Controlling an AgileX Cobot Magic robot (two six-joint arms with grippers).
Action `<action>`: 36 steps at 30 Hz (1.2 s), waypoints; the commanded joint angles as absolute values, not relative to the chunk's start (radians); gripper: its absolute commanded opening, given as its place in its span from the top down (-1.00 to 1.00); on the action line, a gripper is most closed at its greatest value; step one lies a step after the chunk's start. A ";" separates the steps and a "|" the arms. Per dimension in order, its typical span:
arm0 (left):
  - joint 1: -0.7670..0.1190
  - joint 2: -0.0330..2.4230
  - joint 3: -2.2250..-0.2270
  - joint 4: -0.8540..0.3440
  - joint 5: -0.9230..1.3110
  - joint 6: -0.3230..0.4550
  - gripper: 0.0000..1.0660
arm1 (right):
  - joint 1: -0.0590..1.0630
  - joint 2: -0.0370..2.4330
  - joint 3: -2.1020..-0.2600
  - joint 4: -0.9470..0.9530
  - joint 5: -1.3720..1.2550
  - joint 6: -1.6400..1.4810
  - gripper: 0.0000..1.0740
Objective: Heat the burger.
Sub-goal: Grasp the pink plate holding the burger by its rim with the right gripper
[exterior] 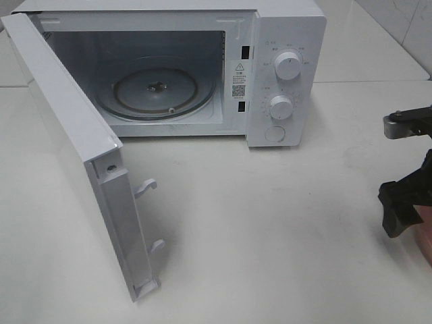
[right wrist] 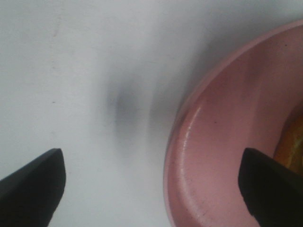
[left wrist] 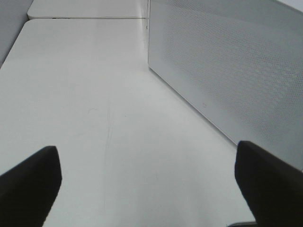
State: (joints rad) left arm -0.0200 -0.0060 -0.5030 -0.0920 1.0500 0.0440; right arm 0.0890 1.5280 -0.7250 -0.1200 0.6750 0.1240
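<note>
The white, smooth table (exterior: 270, 256) carries everything. The microwave (exterior: 290, 27), a white boxy shell, stands with its door (exterior: 67, 135) swung wide, so access is ready. Its cavity holds only the round clear glass turntable (exterior: 155, 88), which is bare. By my judgement the task is at an early stage, with loading, shutting the door and setting the heat all outstanding. The pink plate (right wrist: 222, 142), glossy with a raised curved rim, lies on the table at the robot's right, well apart from the oven. A golden-orange sliver on it is most likely the burger (right wrist: 291, 146), otherwise out of view. The right gripper (right wrist: 151, 189) hangs over the plate's rim, jaws spread wide, holding nothing. The left gripper (left wrist: 147, 184) is likewise wide and empty beside a perforated white panel. The two round white knobs (exterior: 288, 67) appear untouched.
</note>
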 commanded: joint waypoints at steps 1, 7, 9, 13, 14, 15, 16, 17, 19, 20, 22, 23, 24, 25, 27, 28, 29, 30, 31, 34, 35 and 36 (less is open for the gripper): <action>-0.025 -0.025 -0.500 -0.096 1.036 0.042 -0.71 | 0.058 1.550 -0.723 -0.133 0.660 0.135 -0.73; -0.025 -0.025 -0.500 -0.096 1.036 0.042 -0.71 | 0.016 1.592 -0.723 -0.137 0.627 0.134 -0.68; -0.025 -0.025 -0.500 -0.096 1.036 0.042 -0.71 | 0.001 1.614 -0.723 -0.141 0.624 0.134 -0.68; -0.025 -0.025 -0.500 -0.096 1.036 0.042 -0.71 | -0.008 1.661 -0.723 -0.141 0.601 0.134 -0.63; -0.025 -0.025 -0.500 -0.096 1.036 0.042 -0.71 | -0.008 1.661 -0.723 -0.141 0.601 0.134 -0.63; -0.025 -0.025 -0.500 -0.096 1.036 0.042 -0.71 | -0.008 1.670 -0.723 -0.141 0.593 0.134 -0.62; -0.025 -0.025 -0.500 -0.096 1.036 0.042 -0.71 | -0.008 1.689 -0.723 -0.141 0.582 0.135 -0.61; -0.025 -0.025 -0.500 -0.096 1.036 0.042 -0.71 | -0.008 1.689 -0.723 -0.141 0.582 0.135 -0.61; -0.025 -0.025 -0.500 -0.096 1.036 0.042 -0.71 | -0.008 1.701 -0.723 -0.141 0.578 0.135 -0.60; -0.025 -0.025 -0.500 -0.096 1.036 0.042 -0.71 | -0.008 1.723 -0.723 -0.141 0.569 0.135 -0.58; -0.025 -0.025 -0.500 -0.096 1.036 0.042 -0.71 | -0.008 1.741 -0.723 -0.140 0.553 0.135 -0.53; -0.025 -0.025 -0.500 -0.096 1.036 0.042 -0.71 | -0.008 1.741 -0.723 -0.140 0.553 0.135 -0.53; -0.025 -0.025 -0.500 -0.096 1.036 0.042 -0.71 | -0.008 1.747 -0.723 -0.140 0.552 0.135 -0.50; -0.025 -0.025 -0.500 -0.096 1.036 0.042 -0.71 | -0.008 1.747 -0.723 -0.140 0.552 0.135 -0.50; -0.025 -0.025 -0.500 -0.096 1.036 0.042 -0.71 | -0.008 1.750 -0.723 -0.140 0.542 0.135 -0.40; -0.025 -0.025 -0.500 -0.096 1.036 0.042 -0.71 | -0.008 1.750 -0.723 -0.140 0.542 0.135 -0.40; -0.025 -0.025 -0.500 -0.096 1.036 0.042 -0.71 | -0.008 1.750 -0.723 -0.140 0.538 0.135 -0.36; -0.025 -0.025 -0.500 -0.096 1.036 0.042 -0.71 | -0.008 1.750 -0.723 -0.142 0.535 0.135 -0.30; -0.025 -0.025 -0.500 -0.096 1.036 0.042 -0.71 | -0.008 1.750 -0.723 -0.142 0.535 0.135 -0.30; -0.025 -0.025 -0.500 -0.096 1.036 0.042 -0.71 | -0.008 1.750 -0.723 -0.151 0.535 0.135 -0.18; -0.025 -0.025 -0.500 -0.096 1.036 0.042 -0.71 | -0.008 1.750 -0.723 -0.151 0.536 0.135 -0.02; -0.025 -0.025 -0.500 -0.096 1.036 0.042 -0.71 | -0.008 1.750 -0.723 -0.151 0.536 0.135 -0.02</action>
State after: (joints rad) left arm -0.0200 -0.0060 -0.5030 -0.0920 1.0500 0.0440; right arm -0.0010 1.7460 -0.7250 -0.1450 0.5310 0.1240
